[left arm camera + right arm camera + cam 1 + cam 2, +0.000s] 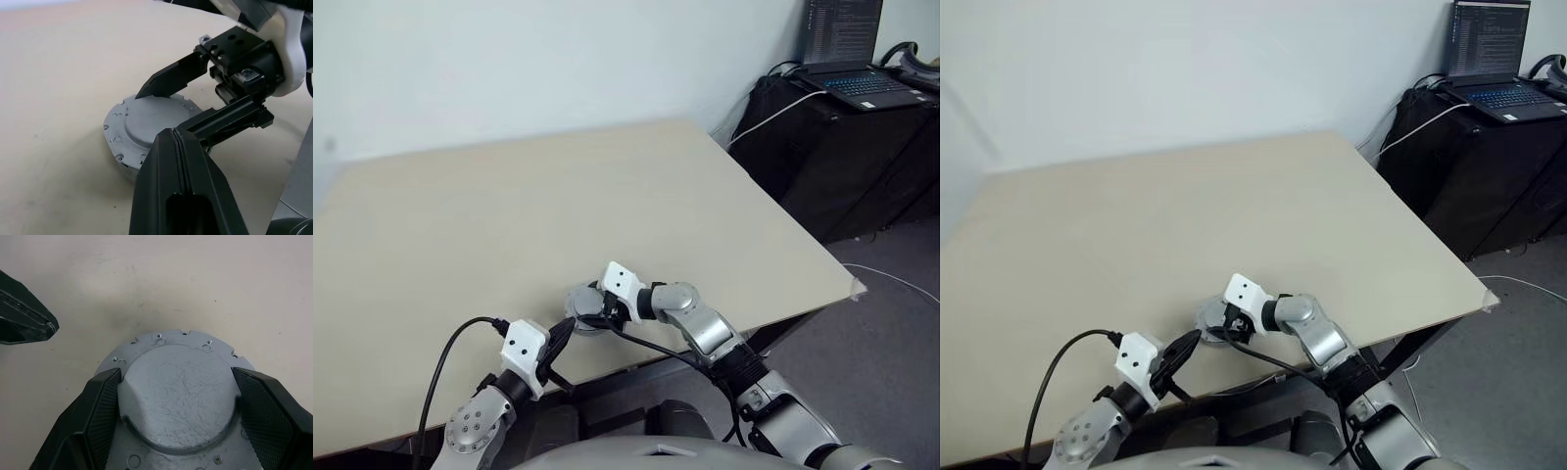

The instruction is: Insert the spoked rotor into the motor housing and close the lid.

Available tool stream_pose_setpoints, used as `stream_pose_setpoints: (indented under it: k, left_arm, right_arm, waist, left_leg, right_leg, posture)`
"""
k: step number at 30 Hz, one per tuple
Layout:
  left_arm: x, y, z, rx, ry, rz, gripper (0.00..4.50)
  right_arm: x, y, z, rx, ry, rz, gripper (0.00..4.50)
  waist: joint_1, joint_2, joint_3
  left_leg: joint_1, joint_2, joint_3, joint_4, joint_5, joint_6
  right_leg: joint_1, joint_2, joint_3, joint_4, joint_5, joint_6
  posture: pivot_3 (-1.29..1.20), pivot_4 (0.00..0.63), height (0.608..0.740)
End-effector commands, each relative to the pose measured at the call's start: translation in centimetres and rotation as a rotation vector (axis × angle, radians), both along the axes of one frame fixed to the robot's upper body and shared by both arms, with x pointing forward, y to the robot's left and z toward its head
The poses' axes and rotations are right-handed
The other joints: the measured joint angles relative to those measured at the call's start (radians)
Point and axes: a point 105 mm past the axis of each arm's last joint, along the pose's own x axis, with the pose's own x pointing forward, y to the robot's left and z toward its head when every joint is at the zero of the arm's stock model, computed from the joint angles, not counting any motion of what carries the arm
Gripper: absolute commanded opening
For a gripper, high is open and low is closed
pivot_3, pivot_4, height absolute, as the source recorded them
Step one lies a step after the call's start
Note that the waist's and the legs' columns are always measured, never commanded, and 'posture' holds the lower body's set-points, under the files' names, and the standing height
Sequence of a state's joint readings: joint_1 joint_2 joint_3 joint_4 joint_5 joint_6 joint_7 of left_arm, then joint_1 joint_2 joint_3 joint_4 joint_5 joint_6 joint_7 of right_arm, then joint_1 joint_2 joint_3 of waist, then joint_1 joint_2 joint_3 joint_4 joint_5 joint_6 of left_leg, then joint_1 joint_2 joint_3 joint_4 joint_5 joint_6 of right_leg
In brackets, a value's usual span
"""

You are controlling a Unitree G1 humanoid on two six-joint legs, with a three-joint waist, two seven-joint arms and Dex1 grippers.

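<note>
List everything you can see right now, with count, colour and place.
lid: one, plain grey face up with raised hub, near front edge of table.
table: one, beige, under the lid.
laptop: one, dark, screen lit, on black stand at far right.
cable: one, white, hanging off that stand.
right claw: black fingers on either side of the lid's raised hub.
left claw: black fingers shut, tips beside the lid.
</note>
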State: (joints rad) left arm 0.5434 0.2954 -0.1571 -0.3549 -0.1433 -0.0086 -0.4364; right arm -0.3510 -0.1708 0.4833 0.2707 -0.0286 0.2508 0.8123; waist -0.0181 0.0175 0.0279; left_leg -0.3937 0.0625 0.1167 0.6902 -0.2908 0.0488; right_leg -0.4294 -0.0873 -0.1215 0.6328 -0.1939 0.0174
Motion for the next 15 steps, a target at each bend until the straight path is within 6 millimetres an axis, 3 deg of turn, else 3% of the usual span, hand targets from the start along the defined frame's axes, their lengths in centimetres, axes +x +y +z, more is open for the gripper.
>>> stream_pose_setpoints:
  k: [1, 5, 15]
  left_arm:
    - [0.16, 0.85, 0.06, -0.036, -0.019, 0.056, 0.0]
    - [0.32, 1.59, -0.04, -0.109, -0.015, 0.123, 0.0]
    - [0.08, 1.57, -0.67, -0.098, -0.011, 0.104, 0.0]
  right_arm:
    - [0.19, -0.3, -0.18, -0.03, -0.003, -0.001, 3.27]
    - [0.07, -0.34, -0.18, -0.032, 0.004, 0.01, 3.27]
    - [-0.03, -0.85, -0.4, -0.067, 0.025, 0.047, 3.27]
  waist:
    - [0.0, 0.0, 0.0]
    - [0.001, -0.001, -0.002]
    - [0.005, 0.0, -0.003]
  left_leg:
    - [0.0, 0.0, 0.0, 0.0, 0.0, 0.0]
    - [0.0, 0.0, 0.0, 0.0, 0.0, 0.0]
    - [0.0, 0.0, 0.0, 0.0, 0.0, 0.0]
  right_leg:
    - [0.0, 0.0, 0.0, 0.0, 0.0, 0.0]
    - [0.0, 0.0, 0.0, 0.0, 0.0, 0.0]
    - [0.0, -0.001, 0.0, 0.0, 0.0, 0.0]
  posture:
    - [0.0, 0.0, 0.74]
    - [0.0, 0.0, 0.74]
    - [0.0, 0.0, 0.74]
